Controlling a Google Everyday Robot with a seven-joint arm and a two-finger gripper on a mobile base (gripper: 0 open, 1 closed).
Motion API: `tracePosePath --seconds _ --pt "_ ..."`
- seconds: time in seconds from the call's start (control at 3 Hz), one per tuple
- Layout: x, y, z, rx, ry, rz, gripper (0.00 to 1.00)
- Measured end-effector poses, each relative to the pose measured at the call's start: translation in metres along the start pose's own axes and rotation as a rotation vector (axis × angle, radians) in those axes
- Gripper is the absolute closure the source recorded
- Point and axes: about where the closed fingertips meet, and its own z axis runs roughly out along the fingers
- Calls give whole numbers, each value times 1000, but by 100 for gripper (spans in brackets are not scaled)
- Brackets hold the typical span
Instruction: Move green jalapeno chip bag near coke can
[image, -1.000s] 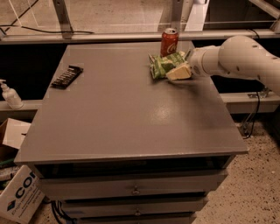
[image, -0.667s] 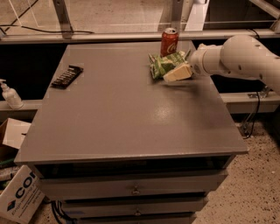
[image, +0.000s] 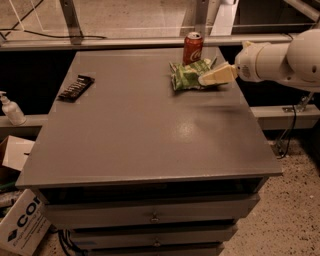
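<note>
The green jalapeno chip bag (image: 187, 75) lies crinkled on the grey table (image: 140, 130) near its far right edge. The coke can (image: 192, 47) stands upright just behind it, close to touching the bag's far side. My gripper (image: 214, 76), cream-coloured on a white arm, reaches in from the right. Its tip is at the bag's right edge, low over the tabletop. I cannot tell whether it still touches the bag.
A small black ridged object (image: 76, 87) lies at the table's left side. A white pump bottle (image: 11, 109) stands on a ledge left of the table. Cardboard boxes (image: 20, 225) sit on the floor at lower left. Drawers (image: 150, 215) are below the tabletop.
My arm has drawn back slightly to the right. The chip bag and the can have stayed where they were.
</note>
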Motion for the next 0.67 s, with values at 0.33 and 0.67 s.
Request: tracePosePath --seconds 0.33,0.67 --pt "9 -7 -54 3 -30 24 0" --pt "9 -7 -54 3 -30 24 0"
